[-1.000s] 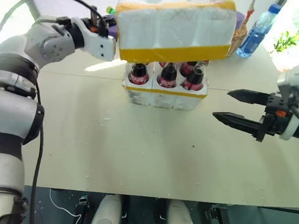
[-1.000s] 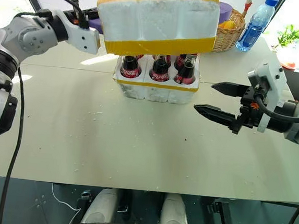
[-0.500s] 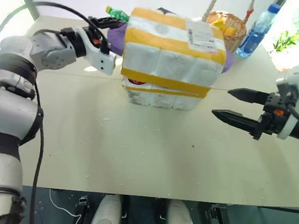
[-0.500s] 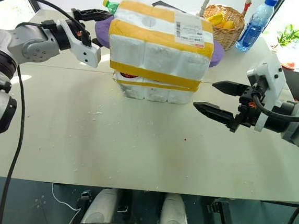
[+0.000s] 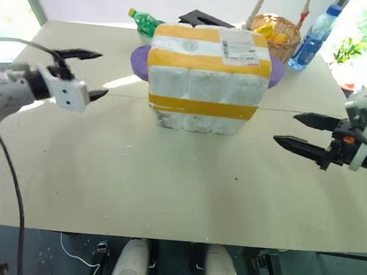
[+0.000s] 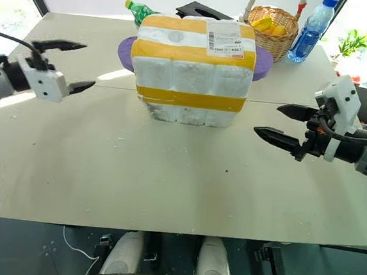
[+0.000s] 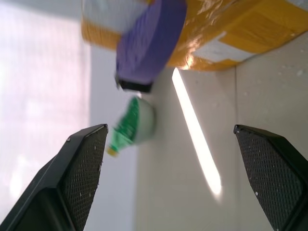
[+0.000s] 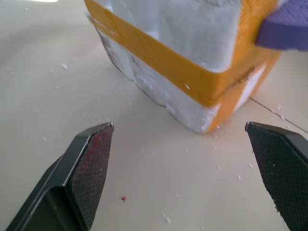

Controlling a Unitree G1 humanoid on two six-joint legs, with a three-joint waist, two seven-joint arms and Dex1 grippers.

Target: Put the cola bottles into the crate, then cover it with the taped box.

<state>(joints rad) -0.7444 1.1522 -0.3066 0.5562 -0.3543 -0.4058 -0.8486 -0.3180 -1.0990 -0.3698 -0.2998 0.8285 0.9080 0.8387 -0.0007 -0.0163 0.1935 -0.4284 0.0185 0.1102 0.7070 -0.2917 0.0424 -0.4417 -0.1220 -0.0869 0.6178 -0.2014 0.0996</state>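
Observation:
The taped box (image 5: 208, 75), white foam with broad yellow tape and a shipping label on top, sits over the crate (image 5: 201, 122) at the middle of the table's far half. A strip of the crate's white foam shows below the lower yellow band. The cola bottles are hidden under the box. My left gripper (image 5: 102, 74) hangs open well to the left of the box, empty and apart from it. My right gripper (image 5: 285, 128) is open to the right of the box, fingers aimed at it with a clear gap between. In the right wrist view the box's corner (image 8: 192, 29) lies ahead.
Purple handles stick out from the box on both sides. Behind it are a green bottle (image 5: 141, 19), a black tissue box (image 5: 203, 18), a wicker basket (image 5: 277, 26) and a blue water bottle (image 5: 313, 38). White foam crumbs dot the table (image 5: 166, 187).
The box came down over the crate and now covers the bottles. My left gripper opened, released the box and drew back to the left. My right gripper shifted slightly to the right.

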